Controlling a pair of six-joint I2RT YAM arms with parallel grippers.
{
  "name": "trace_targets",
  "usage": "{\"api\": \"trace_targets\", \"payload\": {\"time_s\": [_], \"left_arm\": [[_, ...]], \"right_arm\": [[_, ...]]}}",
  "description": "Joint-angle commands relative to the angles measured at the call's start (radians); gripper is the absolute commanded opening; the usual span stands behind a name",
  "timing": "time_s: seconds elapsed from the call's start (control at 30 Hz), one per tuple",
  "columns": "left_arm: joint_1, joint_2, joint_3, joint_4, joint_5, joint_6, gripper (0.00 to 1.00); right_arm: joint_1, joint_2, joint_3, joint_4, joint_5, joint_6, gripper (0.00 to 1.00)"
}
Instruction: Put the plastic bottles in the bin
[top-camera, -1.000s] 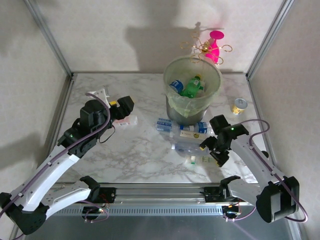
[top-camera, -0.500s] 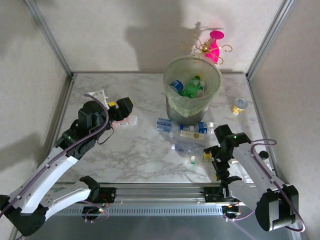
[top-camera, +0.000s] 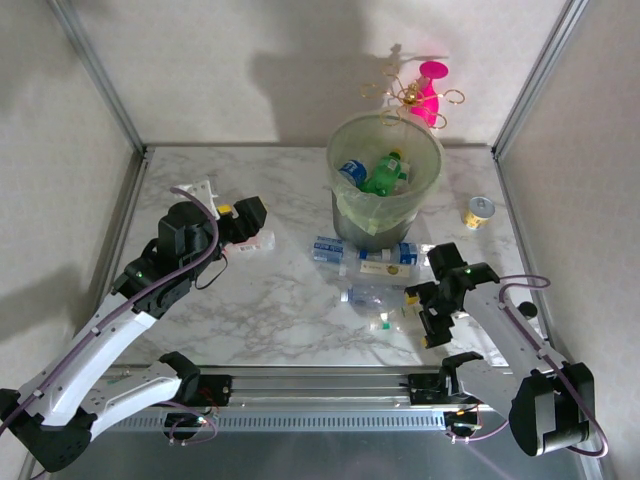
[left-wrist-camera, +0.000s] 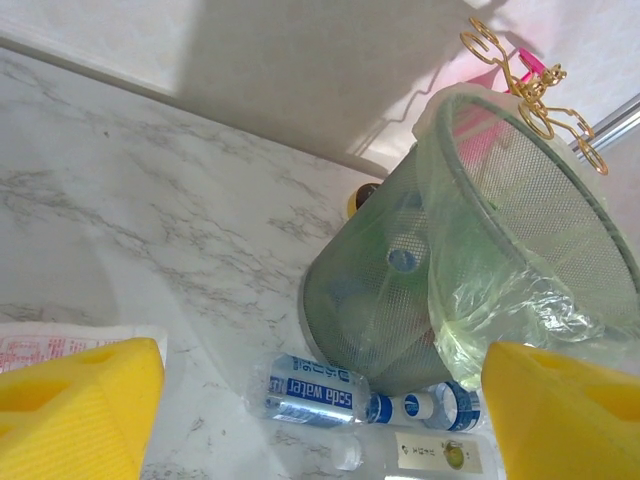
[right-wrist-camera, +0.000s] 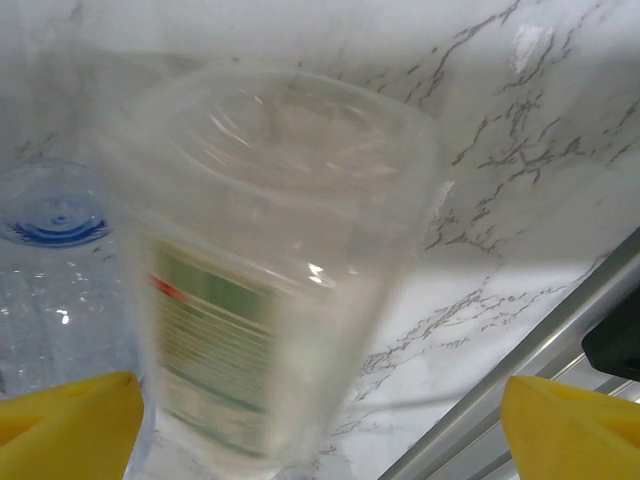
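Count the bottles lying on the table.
6 visible: a red-labelled bottle by the left end effector; two blue-labelled bottles at the bin's foot; two clear bottles nearer; a sixth bottle between the right end effector's open fingers. More may hide behind the bin.

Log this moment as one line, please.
left gripper: open, empty | right gripper: open around clear bottle | bin: some bottles inside | table: more bottles lying

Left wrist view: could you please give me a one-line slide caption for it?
Open left claw faces the bag-lined bin, with a blue-labelled bottle lying at its foot.
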Motion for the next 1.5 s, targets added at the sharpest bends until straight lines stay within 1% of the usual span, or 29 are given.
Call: {"api": "trace_targets", "payload": {"time_s": [0.0, 0.2, 0.37, 0.6, 0.9, 1.17, 1.23, 1.4, 1.47], "left_arm": [[0.000, 0.006, 0.033, -0.012, -0.010, 0.013, 0.82], [0.000, 0.017, 0.041, -0.010, -0.006, 0.014, 0.82], [0.000, 0.014, 0.037, -0.013, -0.003, 0.006, 0.82], [0.001, 0.004, 0.025, -0.014, -0.005, -0.006, 0.82], [0.001, -0.010, 0.022, -0.026, -0.016, -0.005, 0.82], [0.003, 0.001, 0.046, -0.033, -0.022, 0.005, 0.82], [0.003, 0.001, 0.046, -0.035, -0.025, 0.003, 0.82], [0.003, 0.006, 0.052, -0.035, -0.028, -0.001, 0.82], [0.003, 0.008, 0.054, -0.032, -0.029, -0.001, 0.82]], "right_arm": [[-0.010, 0.005, 0.032, -0.018, 0.013, 0.006, 0.94], [-0.011, 0.016, 0.039, -0.015, 0.019, -0.006, 0.95], [-0.015, 0.010, 0.005, -0.037, 0.024, -0.005, 0.94], [-0.029, 0.038, -0.029, 0.010, 0.034, -0.031, 0.92], [-0.029, 0.127, -0.053, 0.075, 0.089, -0.052, 0.84], [-0.031, 0.205, -0.065, 0.144, 0.103, -0.071, 0.81], [-0.030, 0.215, -0.062, 0.152, 0.103, -0.075, 0.78], [-0.030, 0.218, -0.041, 0.127, 0.125, -0.085, 0.65], [-0.030, 0.211, -0.031, 0.110, 0.132, -0.091, 0.61]]}}
